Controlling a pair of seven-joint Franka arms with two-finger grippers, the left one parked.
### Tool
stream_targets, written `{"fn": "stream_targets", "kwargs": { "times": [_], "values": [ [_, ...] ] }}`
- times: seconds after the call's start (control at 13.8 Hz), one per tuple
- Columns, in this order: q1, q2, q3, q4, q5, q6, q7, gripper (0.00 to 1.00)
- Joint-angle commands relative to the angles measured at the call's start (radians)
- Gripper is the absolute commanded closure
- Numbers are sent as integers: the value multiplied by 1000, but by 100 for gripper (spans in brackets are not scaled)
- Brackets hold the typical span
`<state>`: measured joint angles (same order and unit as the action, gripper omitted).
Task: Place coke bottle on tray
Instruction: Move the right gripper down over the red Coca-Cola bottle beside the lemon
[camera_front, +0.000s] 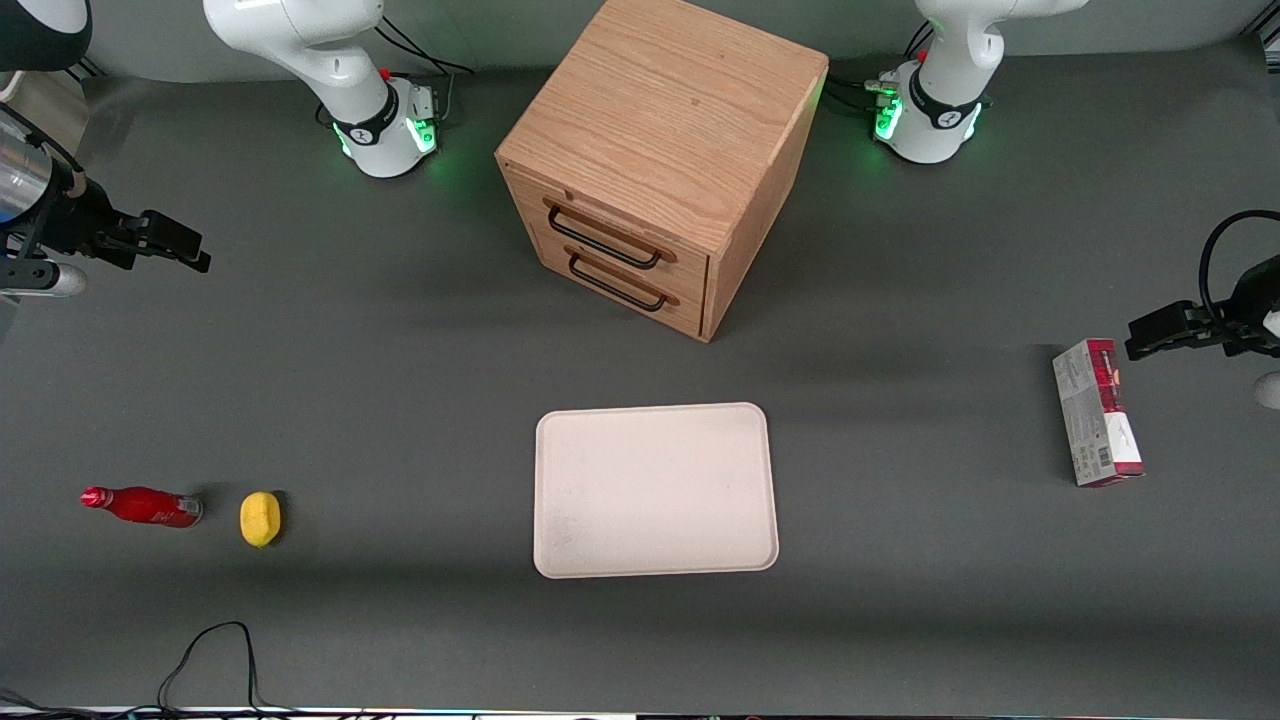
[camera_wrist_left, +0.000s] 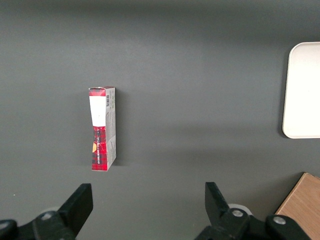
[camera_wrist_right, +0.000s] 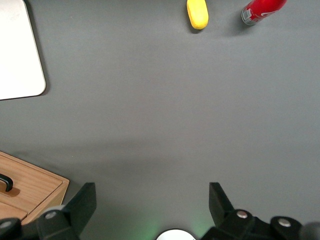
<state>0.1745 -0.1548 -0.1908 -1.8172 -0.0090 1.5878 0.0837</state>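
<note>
The coke bottle (camera_front: 140, 506) is small, slim and red with a red cap. It lies on its side on the dark table toward the working arm's end, beside a lemon. It also shows in the right wrist view (camera_wrist_right: 262, 10). The off-white tray (camera_front: 655, 490) lies flat and bare mid-table, in front of the cabinet; one corner shows in the right wrist view (camera_wrist_right: 17, 55). My right gripper (camera_front: 185, 245) hangs high above the table, farther from the front camera than the bottle and well apart from it. Its jaws stand wide open and empty (camera_wrist_right: 152, 192).
A yellow lemon (camera_front: 260, 519) lies between bottle and tray, close to the bottle's base. A wooden two-drawer cabinet (camera_front: 660, 150) stands mid-table, farther from the camera than the tray. A red-and-grey carton (camera_front: 1097, 412) lies toward the parked arm's end. A black cable (camera_front: 210, 650) loops at the table's near edge.
</note>
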Motion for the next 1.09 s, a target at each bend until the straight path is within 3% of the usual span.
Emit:
{"fn": "stream_targets", "kwargs": {
  "times": [0.0, 0.14, 0.36, 0.58, 0.72, 1.01],
  "values": [
    [0, -2, 4, 29, -25, -29, 22, 0],
    [-3, 18, -8, 48, -23, -14, 8, 0],
    [-10, 186, -157, 177, -25, 32, -314, 0],
    [-12, 332, -298, 219, 7, 197, -606, 0],
    [-23, 450, -350, 293, 85, 218, -668, 0],
    [-32, 722, -484, 453, 350, 221, -870, 0]
  ]
}}
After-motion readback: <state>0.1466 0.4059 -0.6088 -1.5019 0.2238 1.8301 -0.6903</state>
